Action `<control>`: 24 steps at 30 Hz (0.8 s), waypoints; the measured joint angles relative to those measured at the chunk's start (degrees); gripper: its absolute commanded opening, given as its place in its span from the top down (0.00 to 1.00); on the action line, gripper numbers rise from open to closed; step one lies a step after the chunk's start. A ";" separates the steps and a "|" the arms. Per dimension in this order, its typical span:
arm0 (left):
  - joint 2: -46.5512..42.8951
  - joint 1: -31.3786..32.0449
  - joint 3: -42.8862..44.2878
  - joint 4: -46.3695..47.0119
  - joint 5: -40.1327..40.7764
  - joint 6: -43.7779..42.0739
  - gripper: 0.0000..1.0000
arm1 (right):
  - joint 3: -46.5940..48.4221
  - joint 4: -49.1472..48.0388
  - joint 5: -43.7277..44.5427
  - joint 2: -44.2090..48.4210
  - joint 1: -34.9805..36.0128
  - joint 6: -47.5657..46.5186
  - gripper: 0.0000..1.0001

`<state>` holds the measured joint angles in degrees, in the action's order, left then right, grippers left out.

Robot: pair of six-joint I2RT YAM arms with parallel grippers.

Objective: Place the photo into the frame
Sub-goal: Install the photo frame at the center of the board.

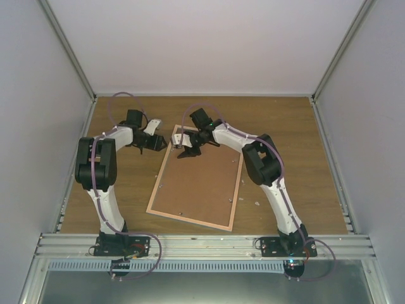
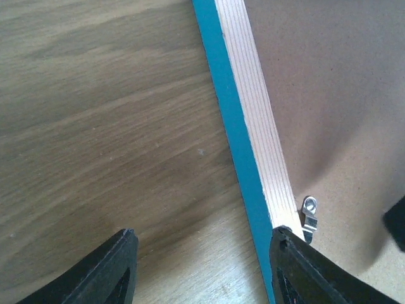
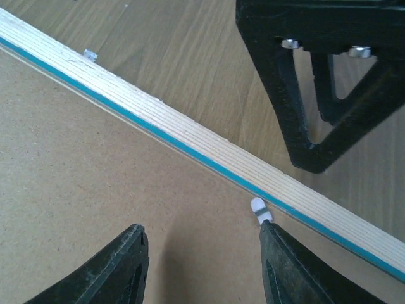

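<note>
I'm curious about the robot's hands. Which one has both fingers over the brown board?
The right gripper: both fingers are over the frame's brown back. The left gripper straddles the frame's edge, one finger over the table.

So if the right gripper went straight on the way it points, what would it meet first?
The right gripper would most likely meet the frame first: its brown back board, just inside the wood edge, near a small metal clip.
</note>
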<state>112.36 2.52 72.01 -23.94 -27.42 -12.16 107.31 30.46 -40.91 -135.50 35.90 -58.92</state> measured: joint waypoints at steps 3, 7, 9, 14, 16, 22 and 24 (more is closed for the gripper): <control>0.00 0.00 -0.46 0.02 -0.39 0.00 0.42 | 1.40 0.55 0.09 -1.53 0.48 -0.22 0.50; 0.04 0.02 -1.03 0.09 -0.92 -0.02 0.42 | 4.90 0.74 -0.11 -3.58 0.72 1.27 0.55; 0.13 0.02 -1.20 0.20 -1.05 -0.02 0.42 | 6.23 0.55 -0.13 -4.35 0.70 3.26 0.59; 0.22 0.02 -1.55 0.68 -1.09 0.02 0.42 | 6.25 -3.08 0.68 -4.55 0.68 11.93 0.60; 0.22 0.02 -1.62 0.90 -1.14 0.07 0.43 | 5.62 -5.97 2.29 -4.55 0.63 15.85 0.59; 0.26 0.04 -1.64 1.09 -1.18 0.17 0.42 | 5.09 -11.65 8.35 -4.55 0.55 21.31 0.59; 0.28 0.04 -1.64 1.11 -1.27 0.17 0.43 | 5.09 -12.61 9.97 -4.55 0.50 21.31 0.59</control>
<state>112.64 2.57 70.37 -22.83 -28.69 -11.99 112.40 17.85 -30.94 -140.05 36.40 -37.60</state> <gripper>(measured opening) 0.576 0.409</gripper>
